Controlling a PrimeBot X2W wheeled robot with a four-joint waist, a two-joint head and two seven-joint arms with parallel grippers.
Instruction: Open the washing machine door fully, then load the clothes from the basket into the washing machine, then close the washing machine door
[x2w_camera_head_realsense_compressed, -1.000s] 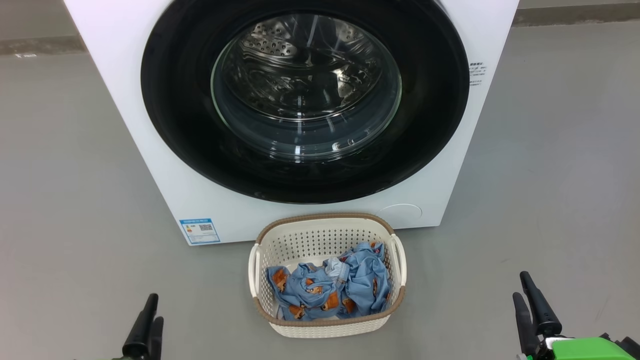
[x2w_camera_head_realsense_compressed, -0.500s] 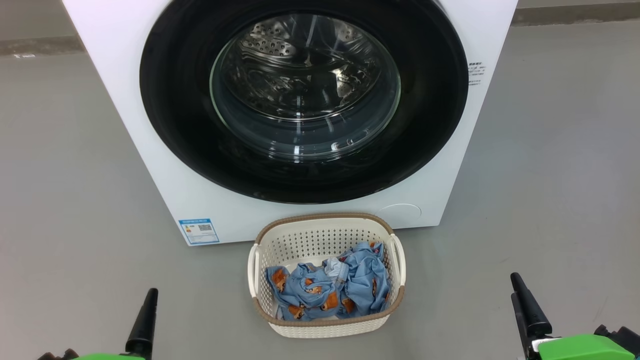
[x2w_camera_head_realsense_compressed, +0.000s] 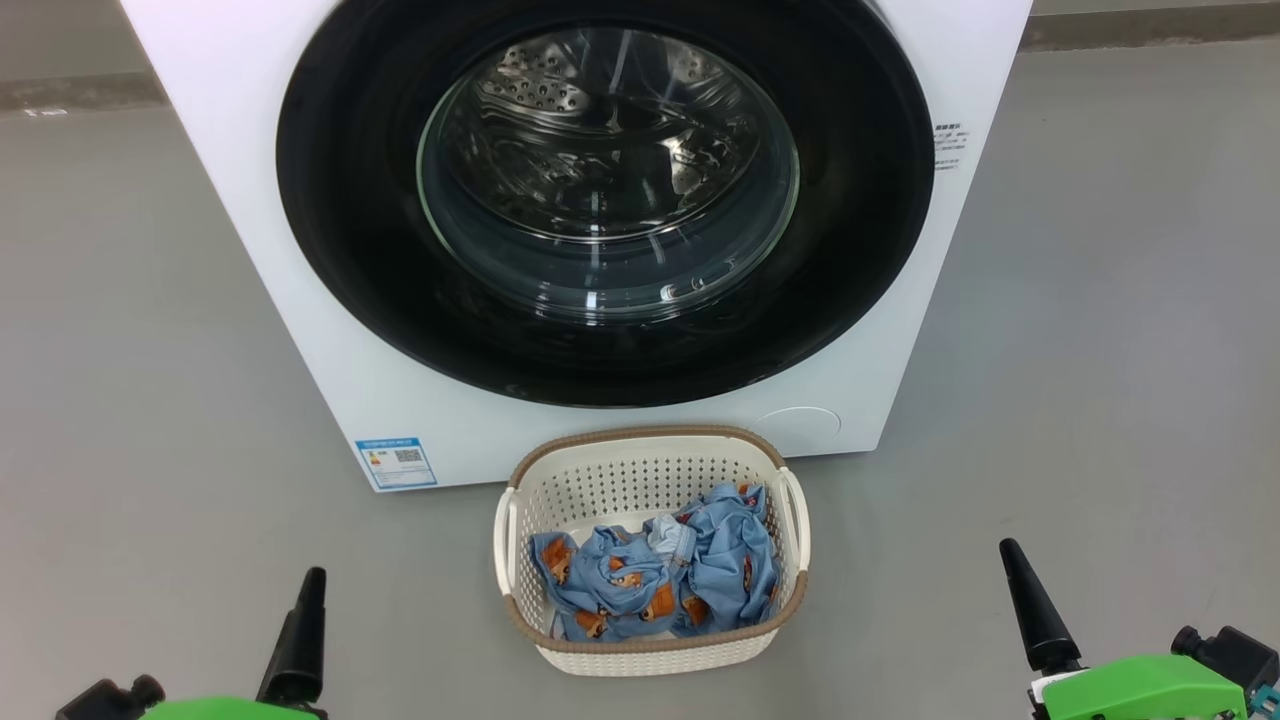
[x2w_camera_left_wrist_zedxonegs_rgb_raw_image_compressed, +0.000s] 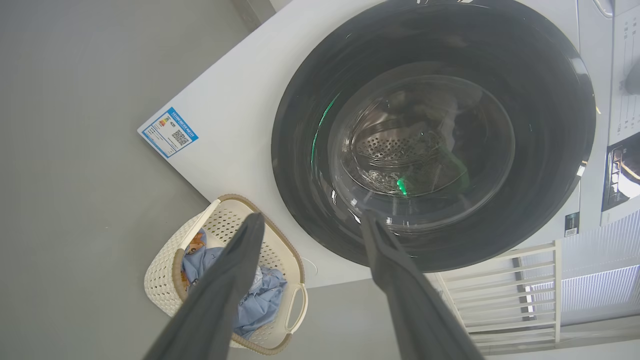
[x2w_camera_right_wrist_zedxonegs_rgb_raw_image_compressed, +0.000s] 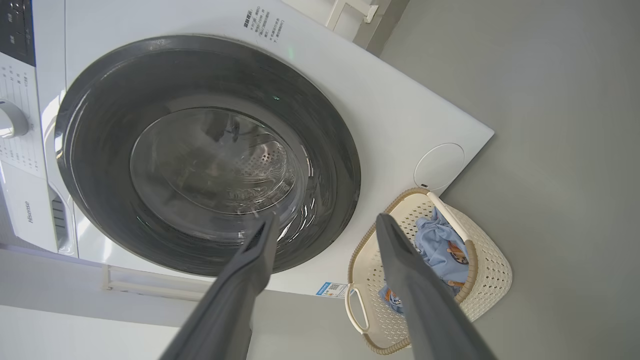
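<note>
The white washing machine (x2w_camera_head_realsense_compressed: 330, 330) stands straight ahead, and its door (x2w_camera_head_realsense_compressed: 600, 340), black-rimmed with a clear glass window, lies flush against the front. On the floor before it sits the cream basket (x2w_camera_head_realsense_compressed: 650, 650) with the light blue clothes (x2w_camera_head_realsense_compressed: 660, 585) bunched inside. My left gripper (x2w_camera_head_realsense_compressed: 310, 590) is low at the left of the basket and my right gripper (x2w_camera_head_realsense_compressed: 1015, 565) low at the right, both well apart from it. Along the left gripper (x2w_camera_left_wrist_zedxonegs_rgb_raw_image_compressed: 311, 217) the fingers stand open and empty, aimed at the door's lower rim. The right gripper (x2w_camera_right_wrist_zedxonegs_rgb_raw_image_compressed: 326, 217) is open and empty too.
Grey floor surrounds the machine and basket on both sides. A blue label sticker (x2w_camera_head_realsense_compressed: 396, 462) marks the machine's lower left corner. A white slatted rack (x2w_camera_left_wrist_zedxonegs_rgb_raw_image_compressed: 505, 280) stands beside the machine. The control panel with a knob (x2w_camera_right_wrist_zedxonegs_rgb_raw_image_compressed: 10, 120) is at the machine's top.
Both wrists have turned, so each gripper now shows one finger edge-on with more of its green body in view. The right gripper has drifted slightly left. Door, basket and clothes are unmoved.
</note>
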